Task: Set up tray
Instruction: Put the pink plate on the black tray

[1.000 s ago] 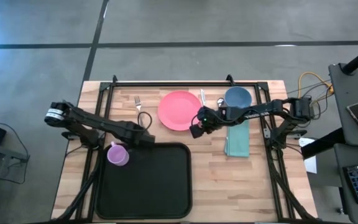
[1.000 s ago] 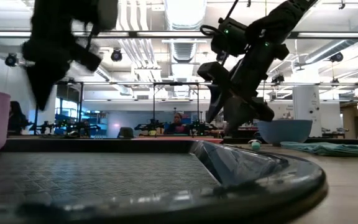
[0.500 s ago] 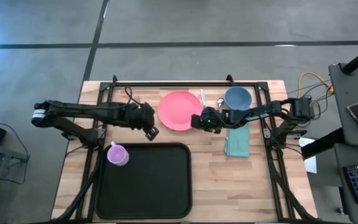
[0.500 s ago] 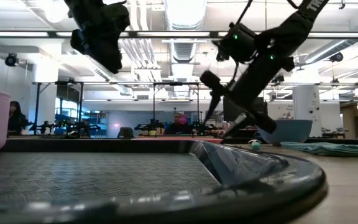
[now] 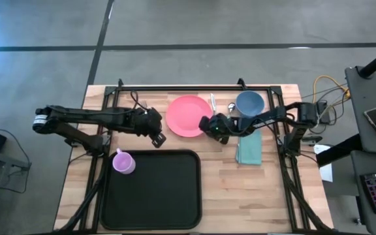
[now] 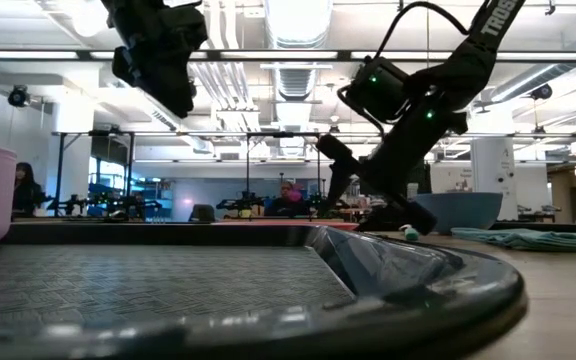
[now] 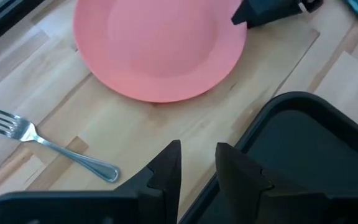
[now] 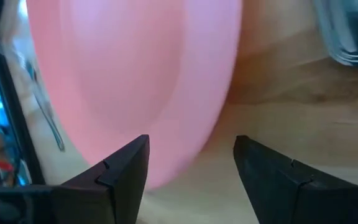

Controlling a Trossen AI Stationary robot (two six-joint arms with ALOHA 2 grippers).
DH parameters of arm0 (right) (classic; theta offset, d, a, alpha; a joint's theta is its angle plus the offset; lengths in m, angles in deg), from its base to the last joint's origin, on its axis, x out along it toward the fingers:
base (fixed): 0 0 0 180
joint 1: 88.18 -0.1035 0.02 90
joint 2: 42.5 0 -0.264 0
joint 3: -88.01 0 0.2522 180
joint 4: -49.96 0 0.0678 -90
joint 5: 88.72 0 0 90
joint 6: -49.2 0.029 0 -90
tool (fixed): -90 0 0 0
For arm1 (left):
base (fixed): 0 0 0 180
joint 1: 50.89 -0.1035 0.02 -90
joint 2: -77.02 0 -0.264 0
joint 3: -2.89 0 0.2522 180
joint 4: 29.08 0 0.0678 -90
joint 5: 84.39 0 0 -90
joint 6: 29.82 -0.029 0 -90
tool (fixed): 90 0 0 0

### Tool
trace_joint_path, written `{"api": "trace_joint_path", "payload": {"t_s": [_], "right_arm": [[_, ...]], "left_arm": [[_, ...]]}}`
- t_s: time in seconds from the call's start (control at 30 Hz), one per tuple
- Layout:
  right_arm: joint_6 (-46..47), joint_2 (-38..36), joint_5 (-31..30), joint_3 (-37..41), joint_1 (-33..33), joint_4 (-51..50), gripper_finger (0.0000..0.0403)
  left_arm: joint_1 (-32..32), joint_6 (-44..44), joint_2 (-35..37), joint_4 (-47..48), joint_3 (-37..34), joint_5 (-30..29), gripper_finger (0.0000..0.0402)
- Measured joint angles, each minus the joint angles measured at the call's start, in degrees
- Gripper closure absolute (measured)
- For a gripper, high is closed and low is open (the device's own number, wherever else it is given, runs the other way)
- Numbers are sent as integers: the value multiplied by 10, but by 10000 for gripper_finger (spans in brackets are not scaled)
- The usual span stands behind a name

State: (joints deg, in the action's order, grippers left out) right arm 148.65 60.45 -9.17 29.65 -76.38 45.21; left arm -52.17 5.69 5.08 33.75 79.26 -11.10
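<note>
Tray point(image 5: 152, 189) on the near-left part of the table point(image 5: 266, 189), with pink cup point(image 5: 123, 162) standing at its far-left corner, seemingly just on the rim. Left gripper point(image 5: 159, 138) raised beyond the tray's far edge, left of pink plate point(image 5: 188, 115), fingers a narrow gap apart, grasping nothing. Right gripper point(image 5: 205, 124) low at the plate's right rim, jaws about half open, empty. Fork point(image 7: 48, 146) lying left of the plate.

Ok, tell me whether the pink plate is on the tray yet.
Not yet. The pink plate lies on the bare table, beyond the tray.
</note>
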Motion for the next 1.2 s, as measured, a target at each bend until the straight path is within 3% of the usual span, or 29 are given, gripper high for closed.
{"api": "trace_joint_path", "payload": {"t_s": [0.3,0.73,1.0,1.2], "right_arm": [[66,24,-36,-1,23,0,198],[49,34,-68,1,26,-5,380],[0,19,-95,1,17,-2,391],[-139,-42,-116,-8,-4,-4,393]], "left_arm": [[0,0,0,0,0,1,321],[0,-23,0,0,0,0,321],[0,-27,0,14,0,-1,321],[0,-27,6,77,0,-28,321]]}}
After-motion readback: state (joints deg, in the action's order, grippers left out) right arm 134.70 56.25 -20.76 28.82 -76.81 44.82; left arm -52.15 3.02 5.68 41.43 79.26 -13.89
